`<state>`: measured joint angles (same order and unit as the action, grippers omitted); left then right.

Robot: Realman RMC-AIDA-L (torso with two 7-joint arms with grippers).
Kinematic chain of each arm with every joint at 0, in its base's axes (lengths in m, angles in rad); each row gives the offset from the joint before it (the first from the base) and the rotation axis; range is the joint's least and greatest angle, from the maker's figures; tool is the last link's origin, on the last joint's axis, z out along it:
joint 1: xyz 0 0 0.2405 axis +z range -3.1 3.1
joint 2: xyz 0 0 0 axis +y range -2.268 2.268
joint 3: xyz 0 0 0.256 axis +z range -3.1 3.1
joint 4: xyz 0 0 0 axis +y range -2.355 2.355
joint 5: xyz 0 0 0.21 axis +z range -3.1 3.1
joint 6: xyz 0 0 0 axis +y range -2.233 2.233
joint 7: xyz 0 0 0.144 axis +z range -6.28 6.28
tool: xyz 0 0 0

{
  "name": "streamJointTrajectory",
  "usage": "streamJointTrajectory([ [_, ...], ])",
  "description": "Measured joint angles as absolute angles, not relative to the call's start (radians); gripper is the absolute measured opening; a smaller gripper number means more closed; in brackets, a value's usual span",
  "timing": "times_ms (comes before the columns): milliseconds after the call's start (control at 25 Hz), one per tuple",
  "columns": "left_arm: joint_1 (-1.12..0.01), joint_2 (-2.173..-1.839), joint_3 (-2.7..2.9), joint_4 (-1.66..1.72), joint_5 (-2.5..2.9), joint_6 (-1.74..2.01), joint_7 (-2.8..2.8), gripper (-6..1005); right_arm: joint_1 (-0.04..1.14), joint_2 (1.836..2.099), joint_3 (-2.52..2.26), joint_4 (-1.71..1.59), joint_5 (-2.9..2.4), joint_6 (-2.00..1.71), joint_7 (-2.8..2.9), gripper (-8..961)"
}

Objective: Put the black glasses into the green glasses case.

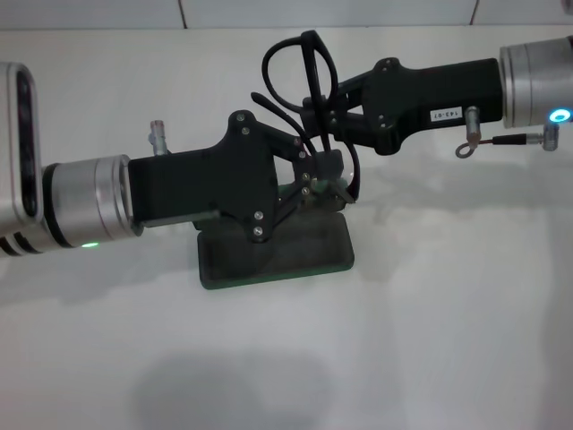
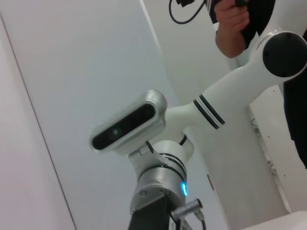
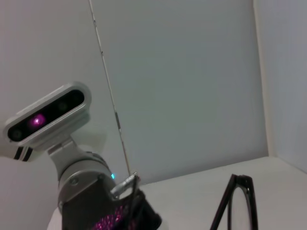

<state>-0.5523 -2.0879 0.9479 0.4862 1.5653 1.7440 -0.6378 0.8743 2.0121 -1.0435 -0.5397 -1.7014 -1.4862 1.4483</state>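
The green glasses case (image 1: 269,260) lies at the table's middle, its dark inside facing up. My left gripper (image 1: 324,184) reaches in from the left and is shut on the black glasses, well above the case. My right gripper (image 1: 315,106) comes from the right, just beyond and above the case, and is shut on the black glasses (image 1: 285,55). They stand upright, lenses up, with the temple arms hanging down towards the case. Part of the frame (image 3: 240,203) shows in the right wrist view.
The white table (image 1: 430,340) runs wide around the case. A pale wall stands behind. The left wrist view shows my right arm's wrist camera (image 2: 128,123) and a person's hand (image 2: 232,26) farther back. The right wrist view shows my left arm's wrist camera (image 3: 48,115).
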Motion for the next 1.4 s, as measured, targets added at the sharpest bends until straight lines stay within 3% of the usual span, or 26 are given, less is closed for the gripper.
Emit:
streamJointTrajectory([
  [1400, -0.575, -2.089, 0.948, 0.486, 1.553, 1.73, -0.644, 40, 0.873, 2.011, -1.102, -0.542, -1.723, -1.543, 1.445, 112],
])
